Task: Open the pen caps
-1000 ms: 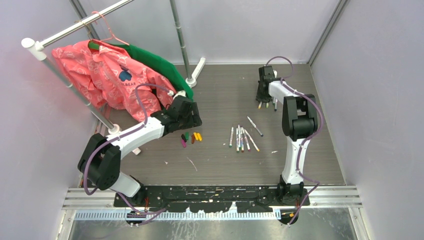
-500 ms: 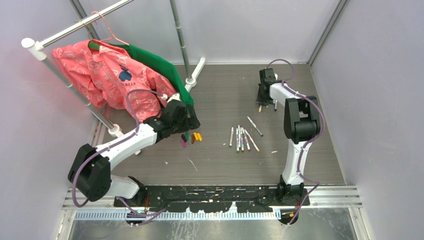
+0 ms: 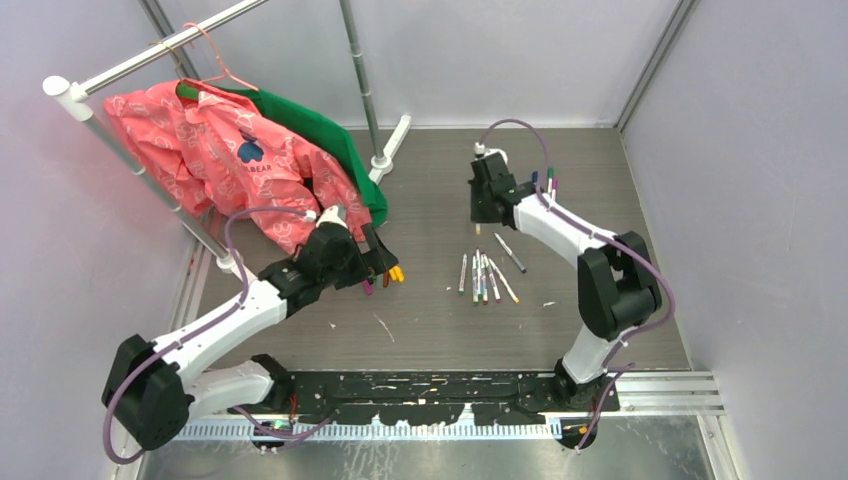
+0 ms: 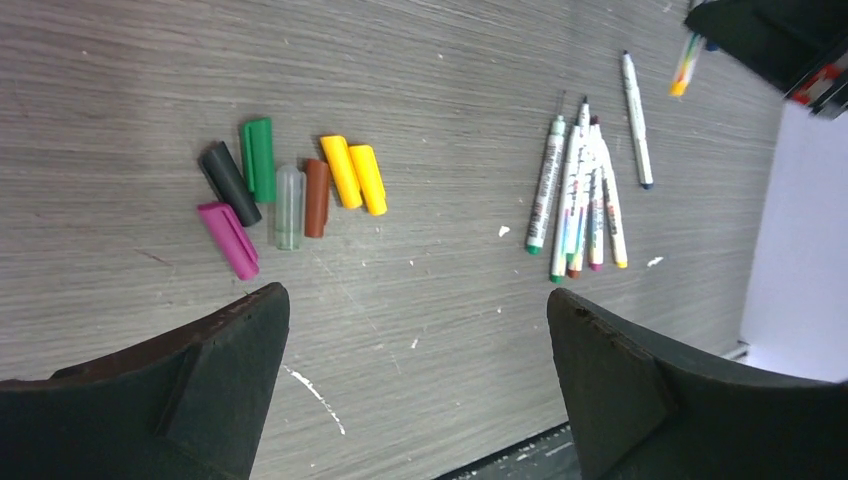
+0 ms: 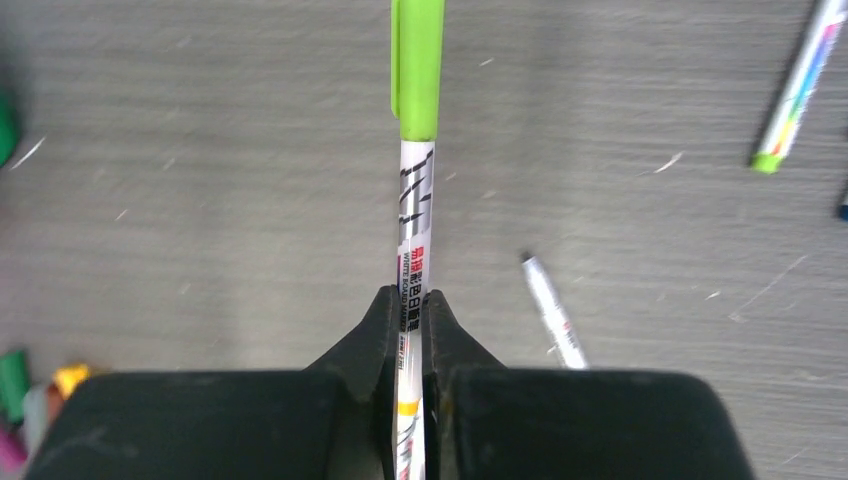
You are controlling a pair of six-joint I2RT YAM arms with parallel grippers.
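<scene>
Several loose pen caps (image 4: 289, 195) (pink, black, green, clear, brown and two yellow) lie side by side on the table; in the top view they (image 3: 385, 274) sit just beside my left gripper. My left gripper (image 4: 412, 295) is open and empty, hovering just short of the caps (image 3: 372, 262). My right gripper (image 5: 412, 300) is shut on a white pen barrel (image 5: 414, 230) that carries a light green cap (image 5: 417, 70) and points away from the fingers. In the top view the right gripper (image 3: 484, 212) is above the table behind the loose pens.
Several uncapped pens (image 3: 483, 277) lie fanned out mid-table, also seen from the left wrist (image 4: 580, 200), with one apart (image 3: 510, 253). More pens (image 3: 546, 182) lie at the back right. A clothes rack with a pink garment (image 3: 215, 155) stands at the back left.
My right gripper has lifted a pen from the back right and carried it left toward the middle. My left arm has drawn back and swung toward the caps.
</scene>
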